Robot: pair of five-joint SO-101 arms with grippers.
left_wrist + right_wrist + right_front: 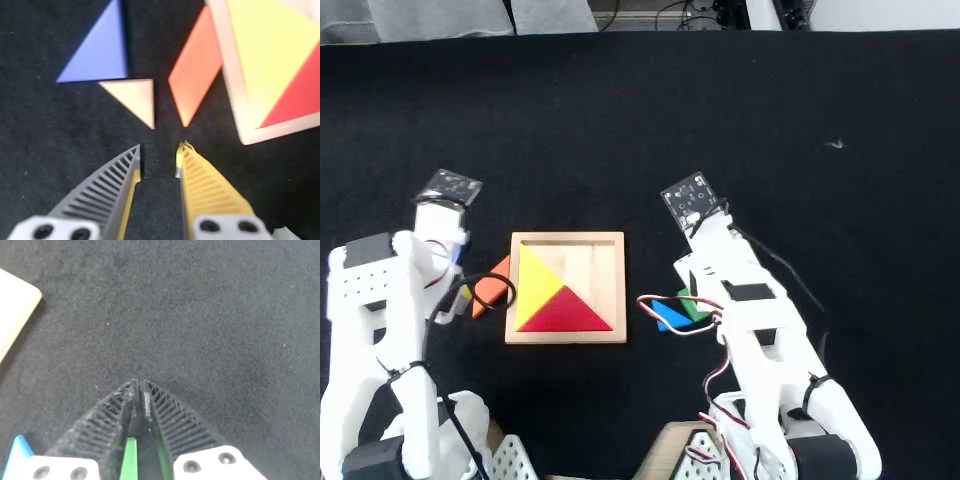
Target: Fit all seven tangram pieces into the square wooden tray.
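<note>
Left gripper (159, 147) hovers with fingers (200, 180) slightly parted (right gripper (139, 386) pressed closed), both pointing downward.

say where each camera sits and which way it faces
High view: overhead, looking down at the tray, left arm and right arm beside it.
Left wrist view: on that arm, over the open left gripper toward the orange piece.
Right wrist view: on that arm, over the shut right gripper toward black cloth.
Shared: all three show the tray.

Bright, even overhead light leaves soft shadows beside the tray (566, 238).
</note>
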